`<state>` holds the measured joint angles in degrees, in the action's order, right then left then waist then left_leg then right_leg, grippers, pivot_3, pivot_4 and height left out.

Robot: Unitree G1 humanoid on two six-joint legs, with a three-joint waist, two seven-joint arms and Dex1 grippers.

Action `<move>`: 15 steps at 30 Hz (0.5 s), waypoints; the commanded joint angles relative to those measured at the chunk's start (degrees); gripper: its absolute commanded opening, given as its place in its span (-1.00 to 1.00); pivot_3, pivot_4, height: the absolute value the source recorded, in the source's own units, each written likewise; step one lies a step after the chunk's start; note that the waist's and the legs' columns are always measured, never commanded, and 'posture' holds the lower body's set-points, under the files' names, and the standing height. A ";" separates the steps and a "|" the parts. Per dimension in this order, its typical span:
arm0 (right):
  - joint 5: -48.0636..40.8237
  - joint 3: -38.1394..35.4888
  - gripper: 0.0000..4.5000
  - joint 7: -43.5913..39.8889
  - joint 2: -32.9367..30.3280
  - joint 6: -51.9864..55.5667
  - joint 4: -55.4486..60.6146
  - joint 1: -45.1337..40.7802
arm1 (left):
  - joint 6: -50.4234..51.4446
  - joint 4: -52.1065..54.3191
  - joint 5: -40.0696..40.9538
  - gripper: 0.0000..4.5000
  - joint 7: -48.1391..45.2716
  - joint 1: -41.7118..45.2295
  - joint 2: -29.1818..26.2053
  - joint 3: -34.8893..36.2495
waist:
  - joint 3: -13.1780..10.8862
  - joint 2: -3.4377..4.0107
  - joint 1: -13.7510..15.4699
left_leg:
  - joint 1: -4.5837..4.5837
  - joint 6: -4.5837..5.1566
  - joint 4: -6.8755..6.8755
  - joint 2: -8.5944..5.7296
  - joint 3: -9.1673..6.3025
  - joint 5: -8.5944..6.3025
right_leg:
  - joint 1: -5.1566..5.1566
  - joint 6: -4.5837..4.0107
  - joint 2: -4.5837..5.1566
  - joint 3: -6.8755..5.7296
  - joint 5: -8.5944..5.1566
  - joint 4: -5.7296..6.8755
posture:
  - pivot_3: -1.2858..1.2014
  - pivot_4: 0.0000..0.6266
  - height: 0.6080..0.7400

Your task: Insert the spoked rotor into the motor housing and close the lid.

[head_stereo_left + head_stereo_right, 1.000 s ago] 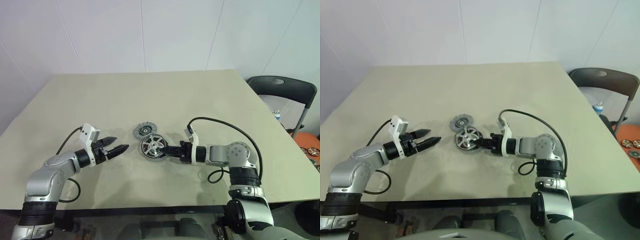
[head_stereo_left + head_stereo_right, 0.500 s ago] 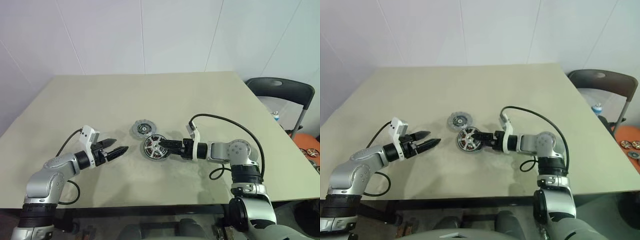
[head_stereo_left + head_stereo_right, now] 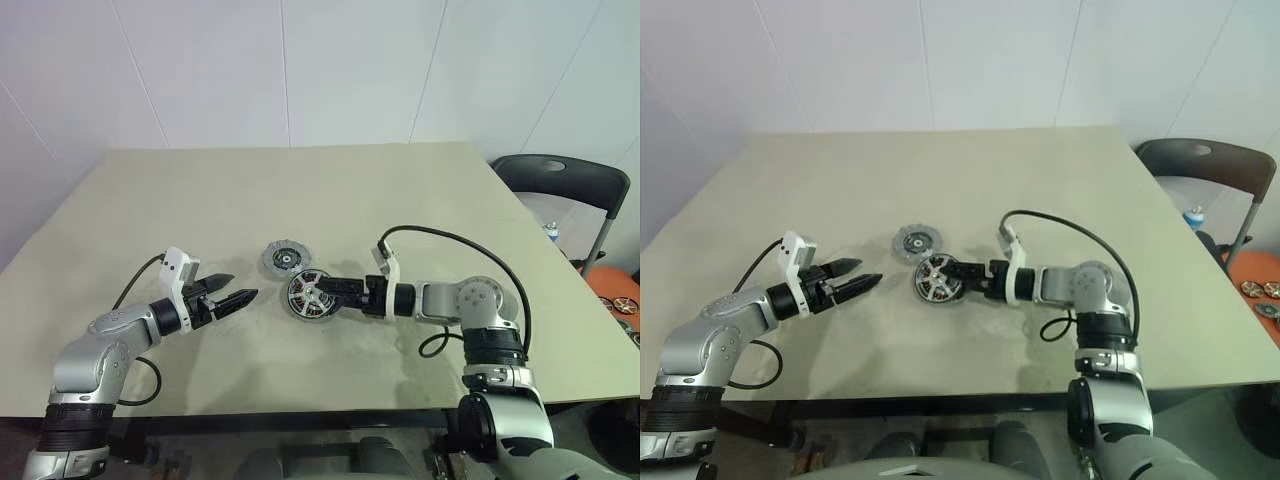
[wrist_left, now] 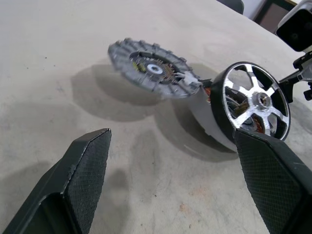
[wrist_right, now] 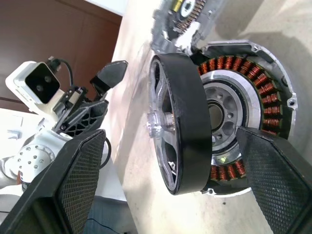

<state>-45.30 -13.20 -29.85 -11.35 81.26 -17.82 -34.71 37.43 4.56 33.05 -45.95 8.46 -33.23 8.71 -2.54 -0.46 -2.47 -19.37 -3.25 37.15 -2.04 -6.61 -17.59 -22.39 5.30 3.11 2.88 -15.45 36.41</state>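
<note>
Your right tool (image 3: 325, 288) stands wide, fingers either side of the spoked rotor (image 5: 178, 124), no grip seen. Rotor sits tilted on edge, leaning over the motor housing (image 5: 243, 122), not seated flat; copper windings exposed. Housing lies mid-surface, nearer the front edge than the far edge. Lid (image 3: 284, 259) sits tilted, propped up off the table, just beside the housing, on its far-left side. Your left tool (image 3: 232, 292) hangs wide and empty, apart from the parts, toward the surface's left edge.
</note>
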 commanded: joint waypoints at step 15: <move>0.10 -3.95 0.99 -4.38 -7.84 -3.40 -6.56 -9.78 | -1.07 0.87 0.13 0.89 0.75 0.08 0.56 0.87 | -0.07 0.10 0.09 | -0.38 0.14 -0.23 -0.04 0.00 -0.09 | -0.42 0.03 0.14 0.02 0.03 -0.16 | 0.03 -1.00 1.00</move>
<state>-45.60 -17.41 -33.10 -18.79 79.67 -24.10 -43.55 37.18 4.56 33.04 -45.03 7.93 -32.47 8.69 -2.60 -0.36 -2.38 -19.75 -3.10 36.93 -2.09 -6.61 -17.68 -22.81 5.34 3.25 2.91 -15.42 36.25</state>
